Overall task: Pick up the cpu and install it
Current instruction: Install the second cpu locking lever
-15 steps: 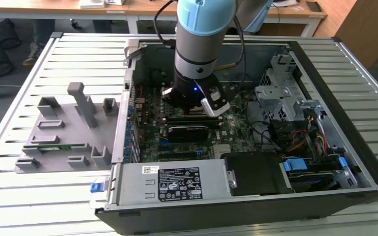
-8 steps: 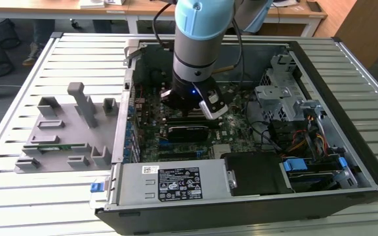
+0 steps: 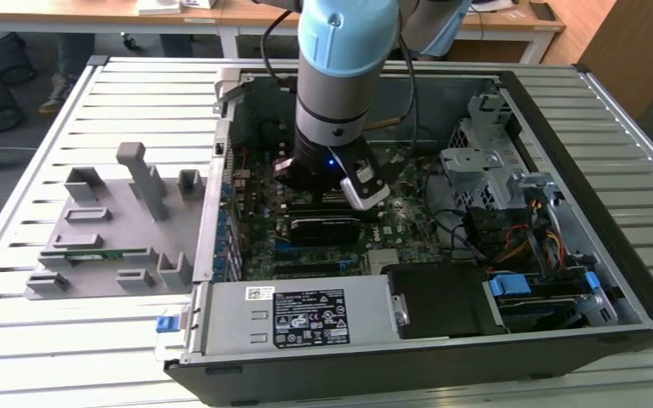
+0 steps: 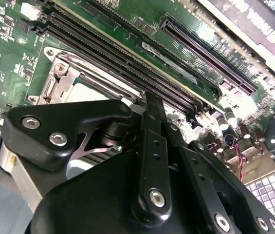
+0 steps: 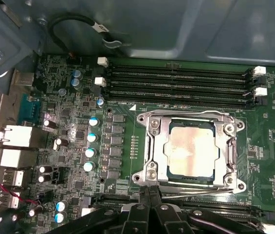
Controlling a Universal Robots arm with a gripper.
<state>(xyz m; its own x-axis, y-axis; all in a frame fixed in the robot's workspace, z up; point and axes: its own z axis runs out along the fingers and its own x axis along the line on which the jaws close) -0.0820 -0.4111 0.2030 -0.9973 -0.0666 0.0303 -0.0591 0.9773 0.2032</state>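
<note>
The cpu (image 5: 192, 148), a flat square chip with a silver top, lies inside the metal socket frame (image 5: 149, 146) on the green motherboard (image 5: 69, 97). A corner of the cpu (image 4: 91, 92) shows past the black gripper linkage in the second wrist view. My gripper (image 5: 150, 191) hovers just beside the socket's edge, its two black fingers pressed together with nothing between them. In the exterior view the gripper (image 3: 326, 191) hangs low inside the open computer case (image 3: 599, 255), over the middle of the board, and the arm covers the socket.
Black memory slots (image 5: 176, 80) run along the socket's far side. A black expansion card (image 3: 324, 228), the power supply (image 3: 303, 314), the drive cage (image 3: 485, 161) and loose cables crowd the case. Outside, on the exterior view's left, a grey fixture (image 3: 111, 221) holds a green memory stick (image 3: 88, 253).
</note>
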